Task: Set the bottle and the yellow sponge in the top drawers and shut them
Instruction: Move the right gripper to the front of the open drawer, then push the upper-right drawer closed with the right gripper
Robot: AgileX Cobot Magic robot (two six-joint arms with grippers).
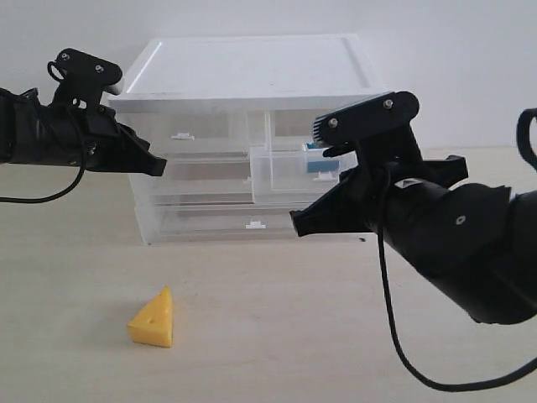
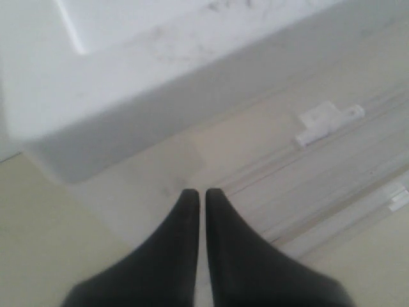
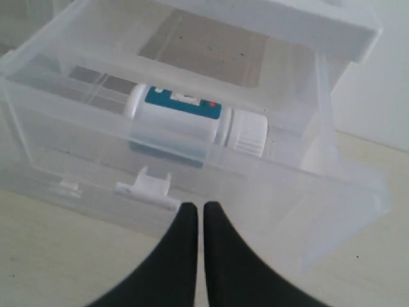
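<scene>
Yellow sponge (image 1: 153, 319) on table (image 1: 319, 344), one top drawer (image 1: 281, 178) open, bottle (image 1: 321, 164) seemingly inside

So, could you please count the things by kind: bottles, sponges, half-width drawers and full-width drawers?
bottle: 1
yellow sponge: 1
top drawers, half-width: 2
full-width drawers: 2
total: 6

Black arms (image 1: 453, 235), cables (image 1: 387, 302), apparently tapered fingers (image 2: 172, 256)
</scene>
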